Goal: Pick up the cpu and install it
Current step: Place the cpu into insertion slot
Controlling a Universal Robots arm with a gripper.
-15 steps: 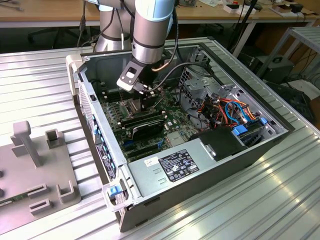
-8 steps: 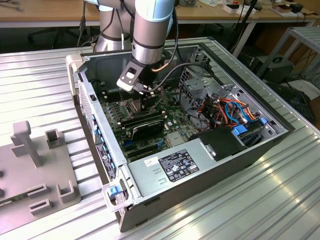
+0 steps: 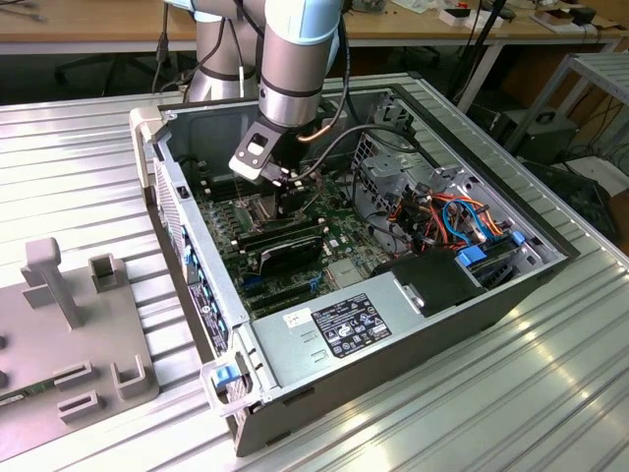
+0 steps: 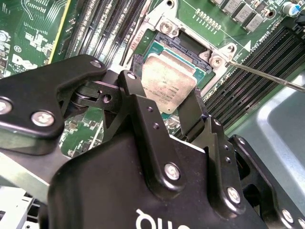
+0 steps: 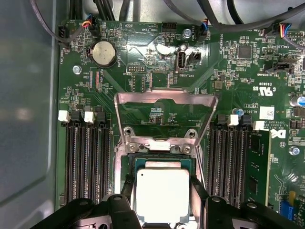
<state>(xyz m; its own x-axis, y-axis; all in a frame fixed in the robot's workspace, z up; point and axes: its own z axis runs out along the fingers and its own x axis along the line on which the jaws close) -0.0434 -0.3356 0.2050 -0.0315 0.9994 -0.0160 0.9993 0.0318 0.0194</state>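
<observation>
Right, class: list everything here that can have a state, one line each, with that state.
cpu: gripped at the socket; seated or not, cannot tell.
pincer: shut on the cpu.
socket frame: swung up, open.
socket lever: unlatched, swung out.
computer case: lying flat, side open.

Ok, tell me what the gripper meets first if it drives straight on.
The open socket on the motherboard, directly beyond the cpu in its jaws; how much gap remains is unclear.
</observation>
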